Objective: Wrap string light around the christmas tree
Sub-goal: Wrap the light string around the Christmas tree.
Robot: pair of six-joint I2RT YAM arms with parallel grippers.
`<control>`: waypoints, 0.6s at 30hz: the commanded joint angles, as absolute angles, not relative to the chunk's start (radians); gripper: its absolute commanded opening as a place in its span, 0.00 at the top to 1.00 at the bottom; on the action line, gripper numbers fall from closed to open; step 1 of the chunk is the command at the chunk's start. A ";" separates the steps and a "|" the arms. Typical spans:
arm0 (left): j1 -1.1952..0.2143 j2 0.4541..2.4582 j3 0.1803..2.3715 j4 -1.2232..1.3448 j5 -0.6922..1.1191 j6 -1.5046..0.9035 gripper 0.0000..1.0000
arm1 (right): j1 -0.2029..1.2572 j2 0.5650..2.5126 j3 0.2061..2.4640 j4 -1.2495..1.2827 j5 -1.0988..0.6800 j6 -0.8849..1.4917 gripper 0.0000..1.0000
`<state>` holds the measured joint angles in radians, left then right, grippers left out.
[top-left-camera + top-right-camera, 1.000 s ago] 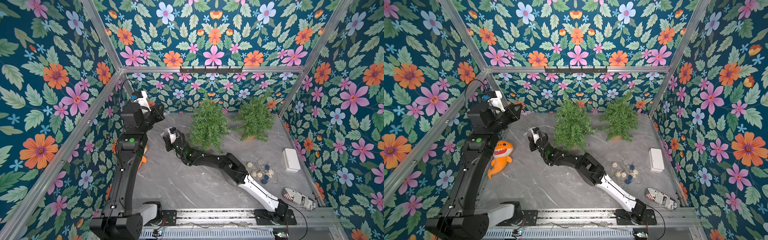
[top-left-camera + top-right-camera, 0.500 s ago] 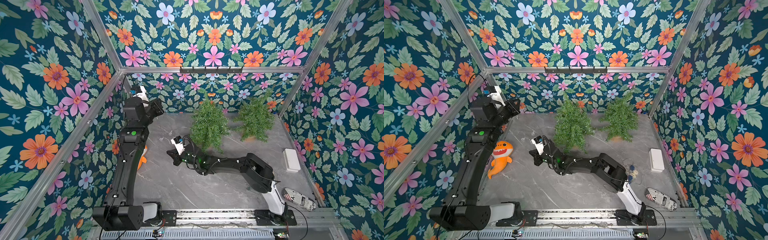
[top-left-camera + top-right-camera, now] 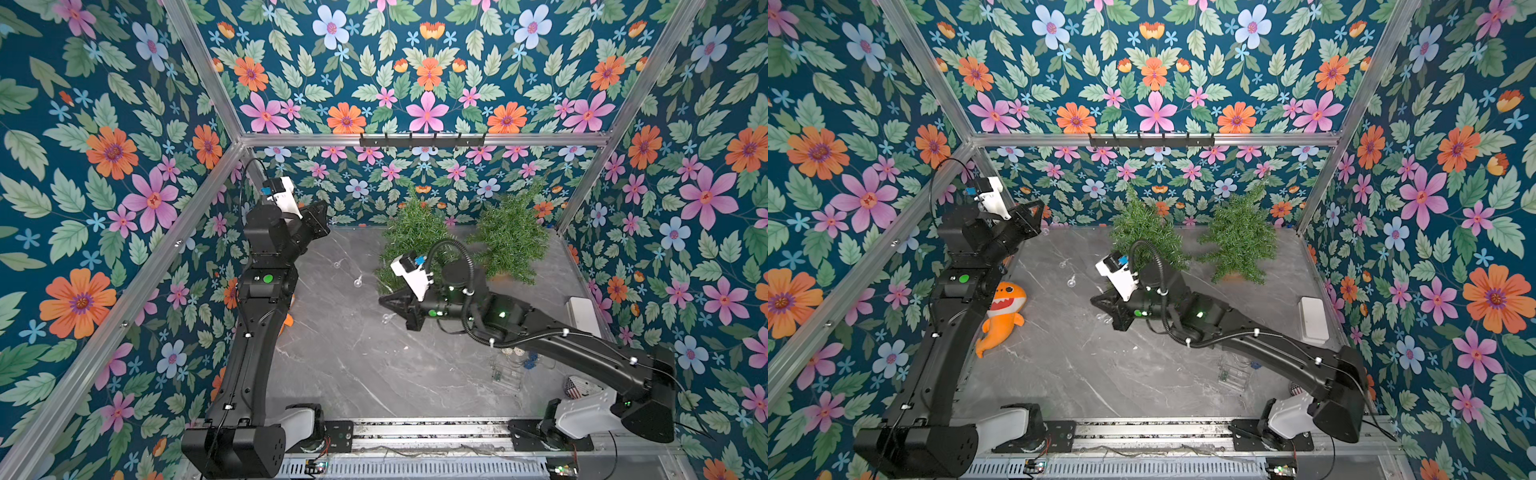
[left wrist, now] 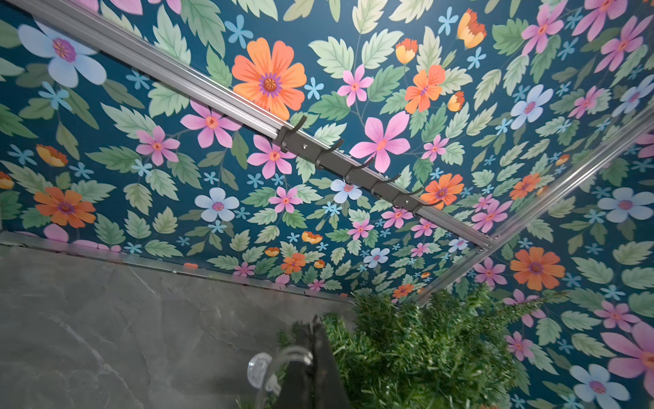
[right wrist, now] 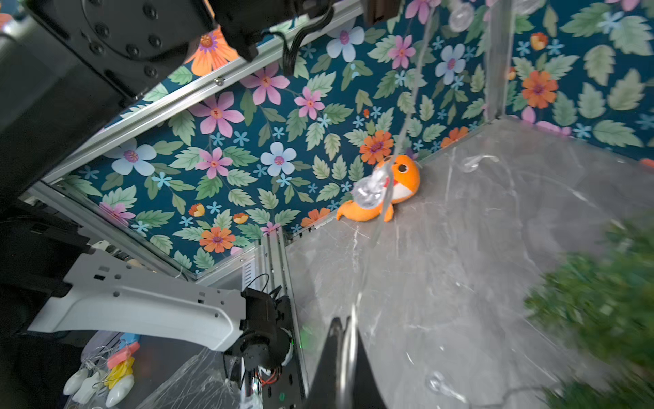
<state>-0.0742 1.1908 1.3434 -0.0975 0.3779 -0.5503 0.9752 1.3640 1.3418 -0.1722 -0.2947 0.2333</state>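
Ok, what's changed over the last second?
The right hand drew back from beside the nearer tree toward the table's front, elbow lifting, and closed on the string light. The left hand barely moved: it is still raised at the back left, shut on the same string. Both trees, including the farther tree, and the shark toy stayed put.
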 commanded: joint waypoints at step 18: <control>-0.299 1.222 1.239 0.157 0.335 -0.518 1.00 | 0.630 1.244 1.693 -0.866 -0.510 0.349 1.00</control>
